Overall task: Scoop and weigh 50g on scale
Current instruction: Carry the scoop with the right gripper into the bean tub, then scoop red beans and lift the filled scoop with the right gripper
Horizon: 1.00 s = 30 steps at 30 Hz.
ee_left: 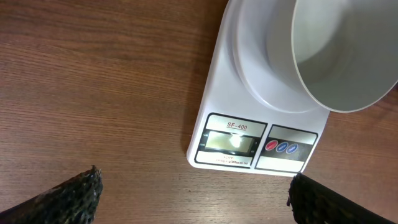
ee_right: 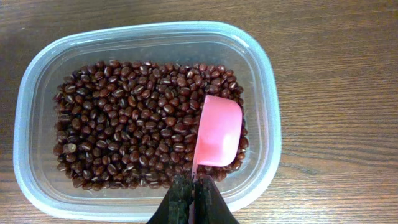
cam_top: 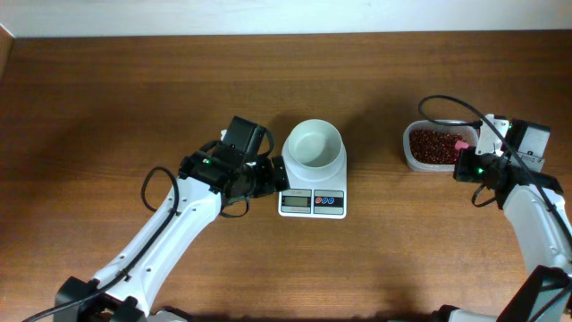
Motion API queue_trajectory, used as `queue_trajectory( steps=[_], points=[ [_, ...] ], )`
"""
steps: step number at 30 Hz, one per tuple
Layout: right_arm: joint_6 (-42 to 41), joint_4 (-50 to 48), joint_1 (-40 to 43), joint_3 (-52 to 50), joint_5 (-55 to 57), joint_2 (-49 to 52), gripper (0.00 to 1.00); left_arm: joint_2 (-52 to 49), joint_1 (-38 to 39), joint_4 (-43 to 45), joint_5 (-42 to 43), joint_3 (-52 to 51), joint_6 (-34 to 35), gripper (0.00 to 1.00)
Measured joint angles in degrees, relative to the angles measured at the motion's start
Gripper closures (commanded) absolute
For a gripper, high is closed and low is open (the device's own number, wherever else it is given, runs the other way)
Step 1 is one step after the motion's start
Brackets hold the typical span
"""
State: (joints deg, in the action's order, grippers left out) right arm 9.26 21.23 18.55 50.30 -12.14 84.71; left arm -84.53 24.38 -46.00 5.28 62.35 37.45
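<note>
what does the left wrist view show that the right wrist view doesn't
Only left wrist: the scale, its empty white bowl, display and buttons, ahead of the open left gripper. Only right wrist: the clear tub of beans and the pink spoon, its handle pinched in the shut right gripper. Both: the brown wooden table.
</note>
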Motion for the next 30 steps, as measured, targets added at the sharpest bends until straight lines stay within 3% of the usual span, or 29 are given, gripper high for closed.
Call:
queue_trajectory(
  steps=[7,13,16,21,30],
  points=[
    [-5.4,2.4,0.0,0.1,-10.9,0.0,0.96,0.0,0.0,0.0,0.0,0.0,0.0,0.01],
    [-13.5,1.7,0.1,0.1,-13.5,2.2,0.96,0.0,0.0,0.0,0.0,0.0,0.0,0.01],
    [-15.7,1.7,3.3,0.1,-18.2,2.6,0.96,0.0,0.0,0.0,0.0,0.0,0.0,0.01],
    [-17.0,1.7,11.5,0.1,-29.9,2.7,0.96,0.0,0.0,0.0,0.0,0.0,0.0,0.01],
    [-17.2,1.1,12.9,0.1,-41.4,2.7,0.96,0.0,0.0,0.0,0.0,0.0,0.0,0.01]
  ],
)
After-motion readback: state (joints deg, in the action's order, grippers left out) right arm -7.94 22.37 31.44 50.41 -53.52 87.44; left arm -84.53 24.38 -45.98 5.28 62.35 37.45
